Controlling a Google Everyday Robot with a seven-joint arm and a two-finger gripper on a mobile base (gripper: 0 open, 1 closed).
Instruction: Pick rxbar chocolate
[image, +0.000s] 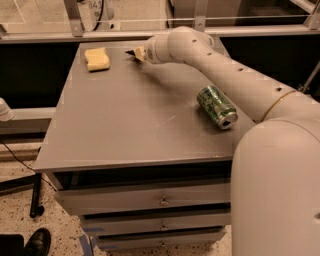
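Note:
My gripper (137, 53) is at the far end of the grey table (125, 130), right of the yellow sponge. The pale arm reaches to it from the lower right. A small dark sliver (130, 51) sticks out at the gripper's left tip, low over the table top. It may be an end of the rxbar chocolate, but the gripper hides the rest and I cannot tell for sure. No other dark bar shows on the table.
A yellow sponge block (97, 58) lies at the far left of the table. A green drink can (216, 106) lies on its side at the right, just beside my arm. Drawers (160, 200) sit under the table top. A rail and glass run behind the table.

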